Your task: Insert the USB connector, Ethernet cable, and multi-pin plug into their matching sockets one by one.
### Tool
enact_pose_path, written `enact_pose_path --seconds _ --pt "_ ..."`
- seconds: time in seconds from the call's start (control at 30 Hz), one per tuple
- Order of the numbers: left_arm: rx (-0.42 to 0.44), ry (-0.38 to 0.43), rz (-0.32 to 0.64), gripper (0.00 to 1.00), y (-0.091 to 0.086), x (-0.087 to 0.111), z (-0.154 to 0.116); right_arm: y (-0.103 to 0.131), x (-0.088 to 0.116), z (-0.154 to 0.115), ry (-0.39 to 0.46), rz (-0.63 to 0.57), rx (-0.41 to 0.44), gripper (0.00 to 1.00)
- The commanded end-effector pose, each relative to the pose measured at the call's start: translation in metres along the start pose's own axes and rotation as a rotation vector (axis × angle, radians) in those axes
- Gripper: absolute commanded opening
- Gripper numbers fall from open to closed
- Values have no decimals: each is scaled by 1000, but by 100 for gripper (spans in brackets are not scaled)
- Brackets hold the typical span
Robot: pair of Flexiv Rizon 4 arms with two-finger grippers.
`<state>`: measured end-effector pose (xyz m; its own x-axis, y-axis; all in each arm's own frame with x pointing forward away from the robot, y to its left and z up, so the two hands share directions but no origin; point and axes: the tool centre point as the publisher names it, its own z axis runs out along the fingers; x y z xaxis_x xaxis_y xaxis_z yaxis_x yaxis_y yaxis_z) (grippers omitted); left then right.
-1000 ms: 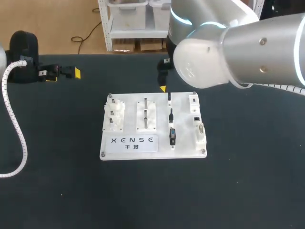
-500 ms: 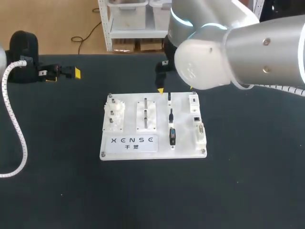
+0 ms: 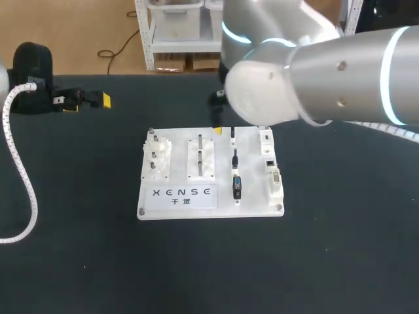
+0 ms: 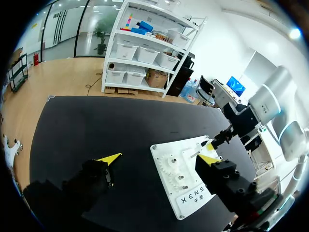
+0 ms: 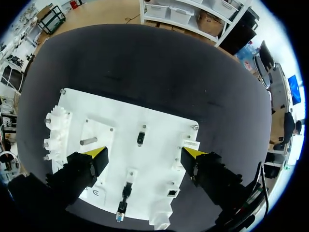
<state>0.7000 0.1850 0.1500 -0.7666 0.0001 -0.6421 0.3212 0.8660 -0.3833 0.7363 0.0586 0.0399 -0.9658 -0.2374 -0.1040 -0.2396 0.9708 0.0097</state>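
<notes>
Black USB connector [image 5: 141,137] between spread fingers [image 5: 96,153]

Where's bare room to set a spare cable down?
Widest bare patch: the table between the board and the table's front edge. Also free: right of the board, and between its left side and the white hose. Crowded: the board's far edge, where the right gripper hovers above the plugs, and the far-left corner around the left gripper.
</notes>
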Motion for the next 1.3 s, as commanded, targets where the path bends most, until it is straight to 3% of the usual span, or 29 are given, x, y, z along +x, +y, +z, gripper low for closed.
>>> enact_pose_path --seconds 0.03,0.53,0.6,0.67,0.7,1.3 --pt "0 0 0 100 0 0 0 6 -10 8 37 22 33 100" --pt "0 0 0 100 0 0 0 6 -11 29 58 127 31 100" --pt "0 0 0 100 0 0 0 7 -10 30 55 137 18 71" --pt "0 0 0 100 0 0 0 6 -9 30 54 148 -1 51" --pt "0 0 0 100 0 0 0 6 -9 30 55 153 -10 47" --pt "0 0 0 100 0 0 0 2 -9 33 69 185 -65 24"
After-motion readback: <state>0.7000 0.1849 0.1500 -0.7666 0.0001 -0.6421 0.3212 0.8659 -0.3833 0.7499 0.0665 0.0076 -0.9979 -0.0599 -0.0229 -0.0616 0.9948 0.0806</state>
